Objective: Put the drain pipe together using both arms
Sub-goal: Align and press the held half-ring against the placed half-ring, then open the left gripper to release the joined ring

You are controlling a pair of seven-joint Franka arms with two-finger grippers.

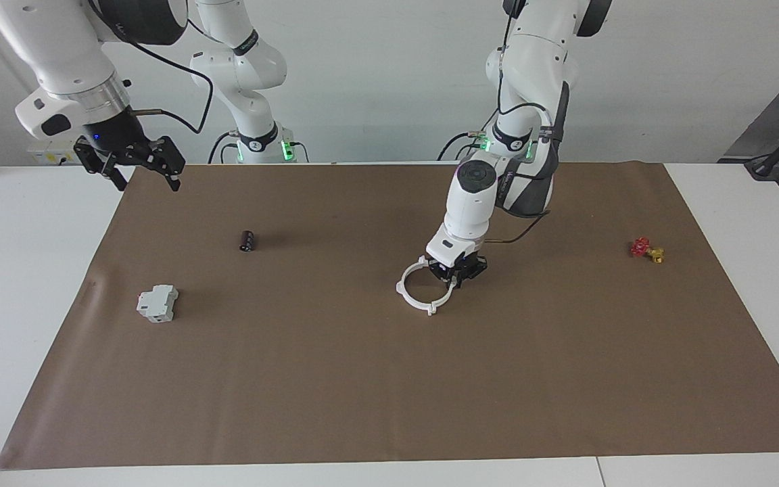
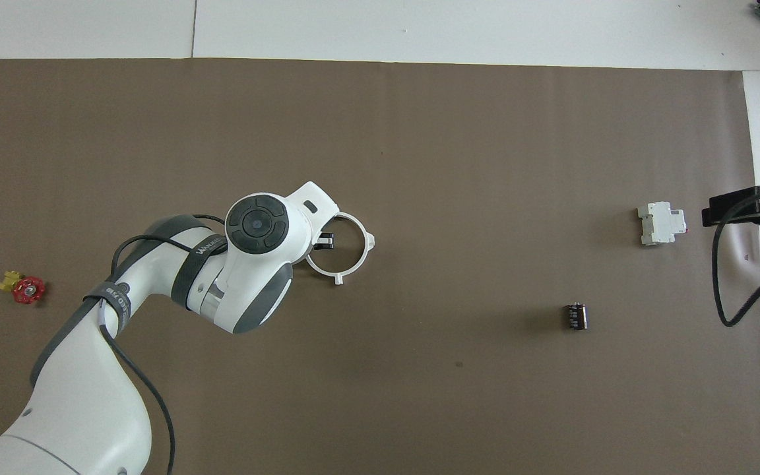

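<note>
L hand low at drain pipe rim, grip unclear; R hand waits raised, fingers wide.

Both views are evenly and brightly lit from above; only soft, faint shadows are cast on the brown mat, and no glare or blur is seen.

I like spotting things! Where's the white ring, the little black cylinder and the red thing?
white ring [image 1: 406, 292], facing view, on its rim.
black cylinder [image 1: 247, 240], facing view, on its side.
red thing [image 1: 640, 247], facing view, on its middle.
</note>
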